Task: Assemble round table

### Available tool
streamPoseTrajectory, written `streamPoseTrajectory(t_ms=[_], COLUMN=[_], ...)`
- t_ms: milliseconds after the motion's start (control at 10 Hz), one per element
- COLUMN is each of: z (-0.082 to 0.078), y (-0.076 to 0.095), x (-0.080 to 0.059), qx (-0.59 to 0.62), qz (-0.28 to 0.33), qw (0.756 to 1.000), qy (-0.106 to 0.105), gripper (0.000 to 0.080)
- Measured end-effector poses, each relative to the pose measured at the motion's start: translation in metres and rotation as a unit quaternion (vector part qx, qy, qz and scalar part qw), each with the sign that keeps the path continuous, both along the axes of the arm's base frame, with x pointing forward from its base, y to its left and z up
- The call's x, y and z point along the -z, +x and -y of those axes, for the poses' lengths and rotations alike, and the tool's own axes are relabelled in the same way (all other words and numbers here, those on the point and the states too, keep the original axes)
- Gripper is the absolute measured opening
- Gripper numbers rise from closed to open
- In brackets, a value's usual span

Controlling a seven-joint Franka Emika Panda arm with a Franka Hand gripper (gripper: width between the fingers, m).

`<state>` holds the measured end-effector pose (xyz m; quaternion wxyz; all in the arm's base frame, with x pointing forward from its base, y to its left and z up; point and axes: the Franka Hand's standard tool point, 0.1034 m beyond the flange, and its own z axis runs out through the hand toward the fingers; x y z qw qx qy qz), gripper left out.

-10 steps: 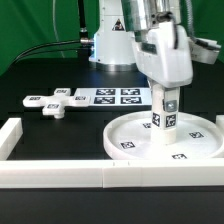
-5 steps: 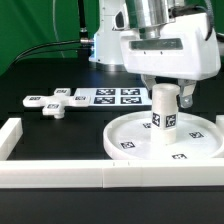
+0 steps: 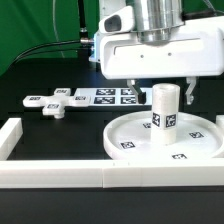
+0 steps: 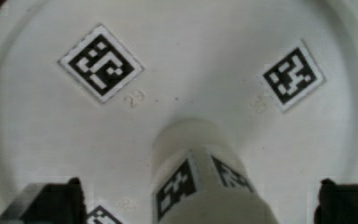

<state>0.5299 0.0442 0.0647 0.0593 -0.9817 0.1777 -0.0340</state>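
Note:
The large rimmed disc (image 3: 130,133) lies flat on the table at the exterior view's right. The thick short cylinder (image 3: 165,108) stands upright on its centre, tags facing the camera. My gripper (image 3: 168,86) hangs open around the cylinder's top, one dark finger (image 3: 188,90) showing beside it and touching nothing. The flat cross-shaped piece (image 3: 55,103) lies apart at the exterior view's left. From the wrist, the cylinder (image 4: 202,175) rises between my gripper (image 4: 202,205) fingertips (image 4: 60,203), with clear gaps on both sides, over the tagged disc (image 4: 176,60).
The marker board (image 3: 112,96) lies behind the disc. A long white wall bar (image 3: 100,178) runs along the front, and another (image 3: 10,135) stands at the exterior view's left. The robot base (image 3: 110,45) and a green backdrop are behind.
The hand has turned about its vertical axis and shifted slightly sideways, still around the cylinder's top. The cylinder stays standing on the disc.

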Motion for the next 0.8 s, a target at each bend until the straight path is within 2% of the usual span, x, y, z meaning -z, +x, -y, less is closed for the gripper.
streamPoseTrajectory(t_ms=[200,700,800], z=[-0.005,-0.004,0.006], y=[-0.01,-0.01,-0.016], x=[-0.008,-0.006,-0.017], qx=[-0.029,-0.029,-0.095], qz=[-0.017,-0.019,-0.011], qw=[0.999,0.999,0.995], qy=[0.004,0.004,0.002], gripper=[0.0649,0.0649,0.0649])
